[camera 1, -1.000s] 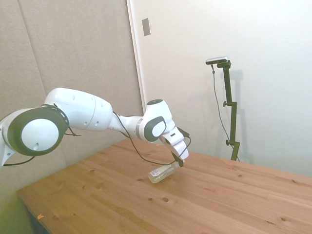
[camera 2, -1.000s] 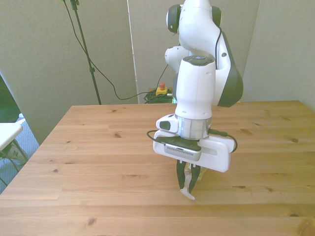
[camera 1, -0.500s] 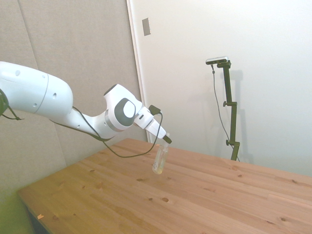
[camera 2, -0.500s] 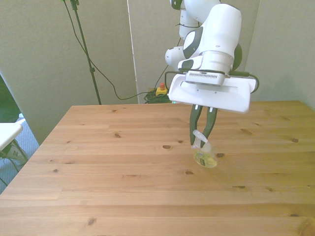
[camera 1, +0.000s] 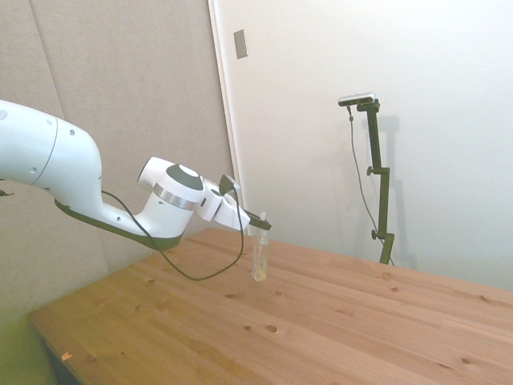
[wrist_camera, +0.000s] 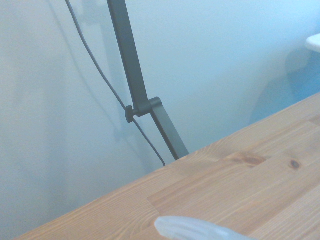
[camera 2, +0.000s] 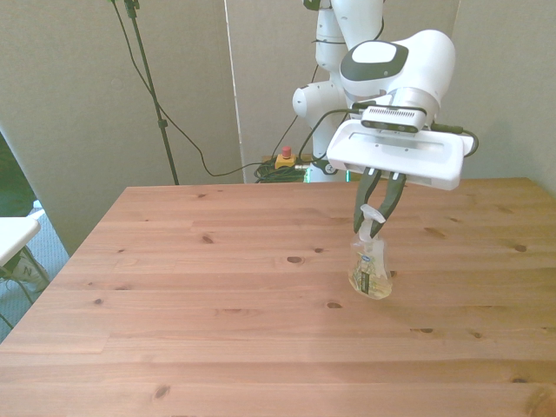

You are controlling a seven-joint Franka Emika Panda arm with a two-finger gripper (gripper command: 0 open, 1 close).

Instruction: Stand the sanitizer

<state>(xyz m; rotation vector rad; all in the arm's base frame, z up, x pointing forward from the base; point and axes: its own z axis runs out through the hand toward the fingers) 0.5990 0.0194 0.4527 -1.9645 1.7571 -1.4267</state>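
The sanitizer (camera 2: 369, 271) is a small clear bottle of pale yellowish liquid with a white label and a white pump top. It stands close to upright at mid-table, toward the front view's right, base down at the wood. I cannot tell whether the base rests fully on the table. My gripper (camera 2: 376, 215) reaches in at a downward slant and is shut on the bottle's white pump top. The side view shows the sanitizer (camera 1: 260, 258) upright below my gripper (camera 1: 261, 225). In the wrist view a blurred pale piece of the sanitizer (wrist_camera: 197, 230) shows against the table (wrist_camera: 240, 185).
The wooden table (camera 2: 174, 287) spreads wide around the bottle. Behind its far edge lie a red and yellow button (camera 2: 284, 157) and cables on the floor. A white object (camera 2: 12, 234) sits off the table at the front view's left edge.
The sanitizer went from lying low and tilted in the gripper to hanging, then near upright. The arm drew back toward the far side, its wrist swinging from pointing down to a downward slant.
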